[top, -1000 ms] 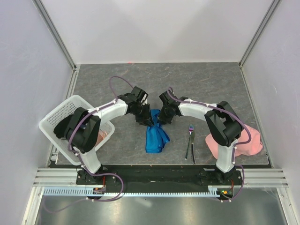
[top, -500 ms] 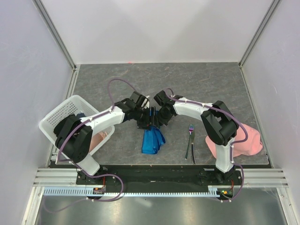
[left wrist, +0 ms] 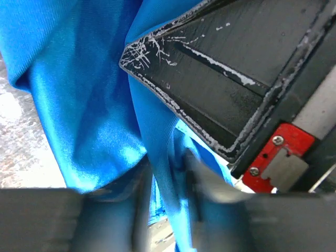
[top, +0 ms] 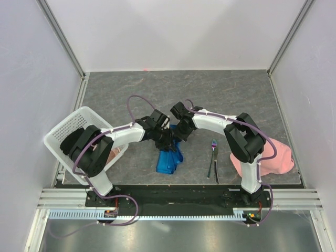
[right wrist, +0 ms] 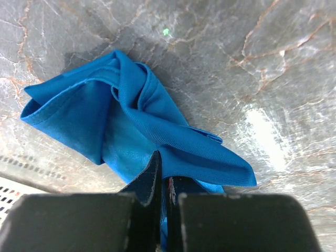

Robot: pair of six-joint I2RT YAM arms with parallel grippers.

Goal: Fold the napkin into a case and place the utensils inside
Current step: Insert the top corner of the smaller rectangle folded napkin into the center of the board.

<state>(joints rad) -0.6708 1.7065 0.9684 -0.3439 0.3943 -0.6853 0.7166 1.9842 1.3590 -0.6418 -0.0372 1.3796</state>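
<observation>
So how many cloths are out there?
2: the blue napkin mid-table between the arms, a pink cloth by the right arm's base. Something pinkish in the basket may be another.

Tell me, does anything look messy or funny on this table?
Yes. The blue napkin is a crumpled, twisted bunch, not a neat flat fold. The white basket on the left sits askew, turned at an angle. A pink cloth lies rumpled at the right edge.

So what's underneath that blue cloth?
Around the napkin only grey table shows. Its folds hide whatever lies beneath, though the fork lies apart, to its right.
</observation>
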